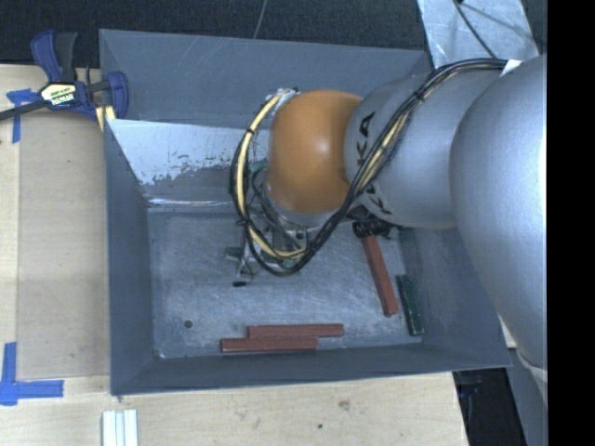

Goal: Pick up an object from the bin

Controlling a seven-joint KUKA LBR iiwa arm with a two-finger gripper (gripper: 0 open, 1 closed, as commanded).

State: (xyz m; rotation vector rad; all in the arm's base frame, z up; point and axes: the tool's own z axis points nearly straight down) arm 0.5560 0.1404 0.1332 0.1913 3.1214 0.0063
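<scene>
Down near the floor of the bin hangs the gripper (open or closed, I cannot tell). Nearest it, towards the front wall, two brown bars lie touching, long axes crosswise. A red-brown stick lies arm-side. The arm shows black letters, seemingly "KA".

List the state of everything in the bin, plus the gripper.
Gripper: low over the bin floor, left of centre, under the orange cover.
Two brown sticks: lying flat, touching, offset lengthwise, along the near wall.
Third brown stick: lying flat, angled, near the right wall.
Dark green stick: lying flat, right of it.
</scene>
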